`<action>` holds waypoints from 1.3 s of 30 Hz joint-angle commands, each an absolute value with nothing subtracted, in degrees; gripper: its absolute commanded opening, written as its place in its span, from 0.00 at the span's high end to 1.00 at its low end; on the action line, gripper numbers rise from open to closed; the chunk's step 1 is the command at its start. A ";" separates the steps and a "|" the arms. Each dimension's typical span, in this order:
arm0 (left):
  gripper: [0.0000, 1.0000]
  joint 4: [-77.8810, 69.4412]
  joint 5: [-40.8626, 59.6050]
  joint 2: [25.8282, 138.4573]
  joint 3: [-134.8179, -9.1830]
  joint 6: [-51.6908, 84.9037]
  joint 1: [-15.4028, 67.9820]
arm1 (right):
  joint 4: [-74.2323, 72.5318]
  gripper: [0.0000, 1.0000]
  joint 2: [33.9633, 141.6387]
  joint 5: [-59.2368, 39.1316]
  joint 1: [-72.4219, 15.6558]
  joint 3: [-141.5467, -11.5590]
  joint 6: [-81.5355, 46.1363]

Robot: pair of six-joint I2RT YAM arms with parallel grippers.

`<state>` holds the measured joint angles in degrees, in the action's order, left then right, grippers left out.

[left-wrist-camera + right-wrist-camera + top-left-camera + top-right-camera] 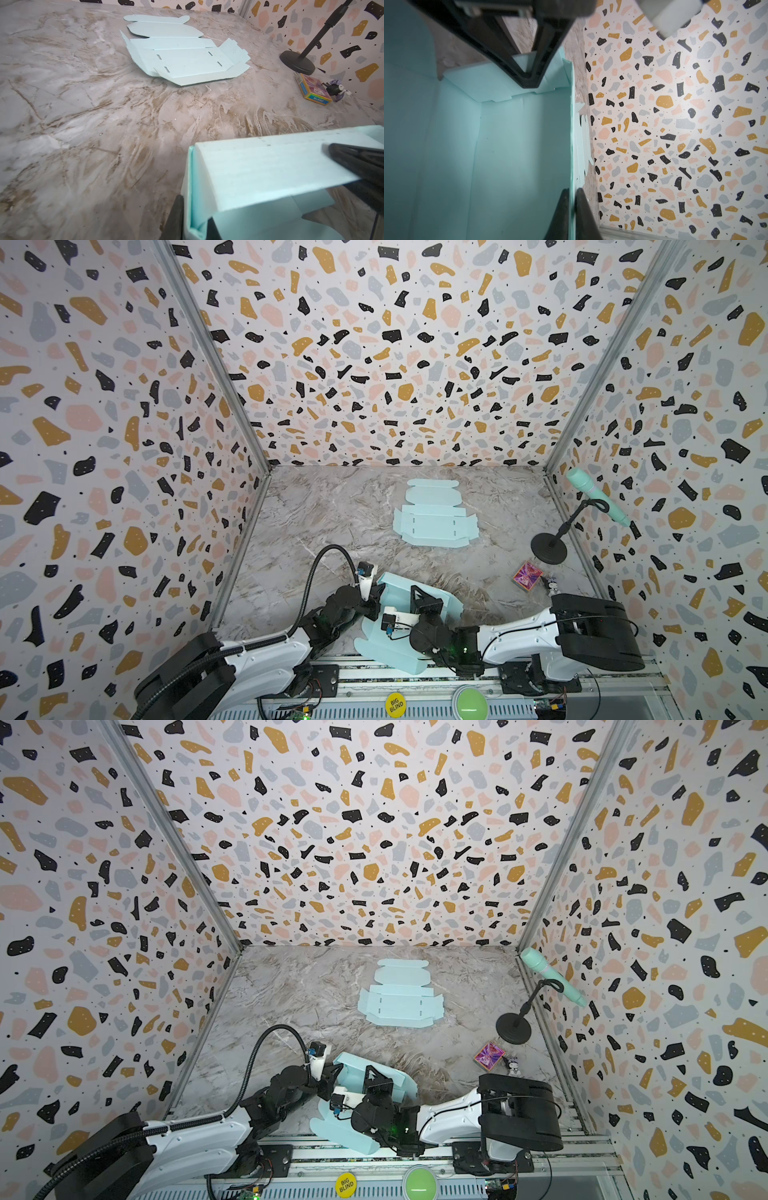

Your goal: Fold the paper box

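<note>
Two pale blue card items are lying on the marble table (324, 514).

Item one: paper box (376, 649), partly folded with its walls standing up, is sitting at the near edge of the table between both arms. One rounded flap is spreading flat toward the near side. Left gripper (194, 207) is pinching a doubled end wall of it, one finger outside and one inside, both pressing against the card. Right gripper (572, 190) is straddling a thin side wall, its fingers (562, 214) sitting very close on either side; whether they are squeezing it or standing just clear cannot be told.

Item two: flat box blank (434, 518), unfolded, is lying well apart toward the back wall.

Sundries along the right wall: mint microphone (594, 495) is leaning on a black stand (548, 549); small colourful packet (527, 576) is sitting beside a tiny figurine (555, 588).
</note>
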<state>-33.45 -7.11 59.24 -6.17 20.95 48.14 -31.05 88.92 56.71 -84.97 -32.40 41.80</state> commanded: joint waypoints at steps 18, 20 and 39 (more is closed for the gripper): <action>0.85 -35.85 -10.31 58.15 -7.49 20.05 49.86 | -24.87 0.40 52.57 25.30 -84.80 -27.19 5.88; 0.84 -35.83 -10.79 57.60 -7.43 19.90 50.06 | -24.03 0.40 50.67 23.73 -81.49 -28.05 1.08; 0.83 -39.13 -13.45 60.20 -7.80 17.04 51.50 | -19.84 0.45 77.16 -6.04 -53.92 -42.66 -21.88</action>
